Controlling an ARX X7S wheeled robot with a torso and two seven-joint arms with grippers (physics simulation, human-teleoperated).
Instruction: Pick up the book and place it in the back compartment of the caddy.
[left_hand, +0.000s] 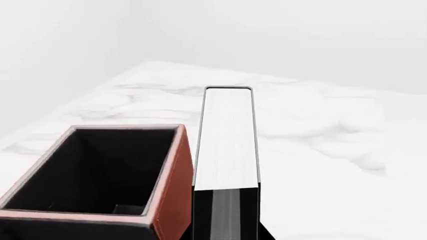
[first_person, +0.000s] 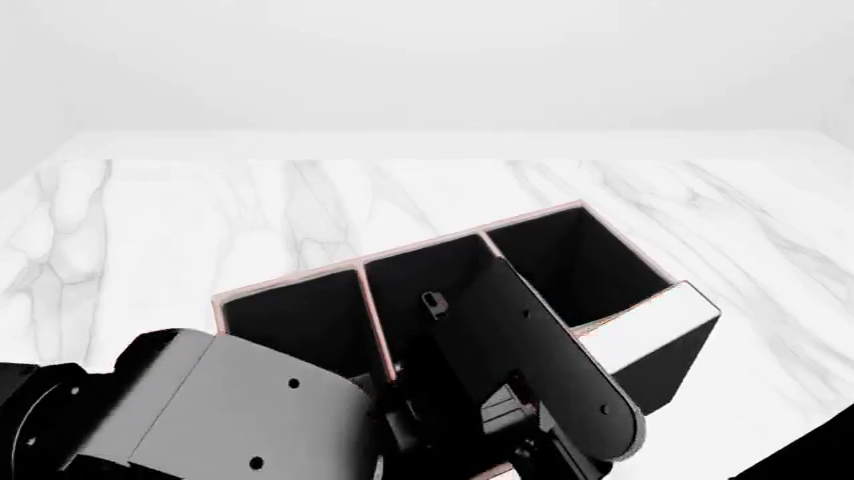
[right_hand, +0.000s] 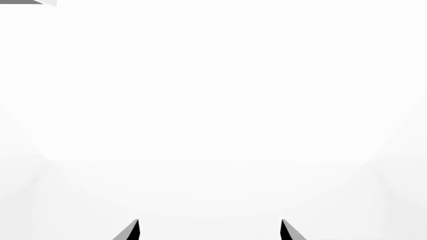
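Note:
My left gripper (left_hand: 225, 234) is shut on the book (left_hand: 227, 140), a thin black hardback held with its white page edges facing the camera. In the left wrist view the book sits just outside the reddish-brown wall of the caddy (left_hand: 175, 175), beside a black open cell. From the head view the caddy (first_person: 400, 262) lies slanted with three open cells showing. The book (first_person: 657, 322) stands against its near right end. My left arm (first_person: 534, 350) reaches over the caddy and hides the gripper. My right gripper (right_hand: 209, 231) is open and holds nothing.
The caddy rests on a white marble table (first_person: 160, 220) that runs to a pale wall behind. The right wrist view shows only blank white beyond the two fingertips (right_hand: 133, 231). My left arm's black links fill the lower left of the head view.

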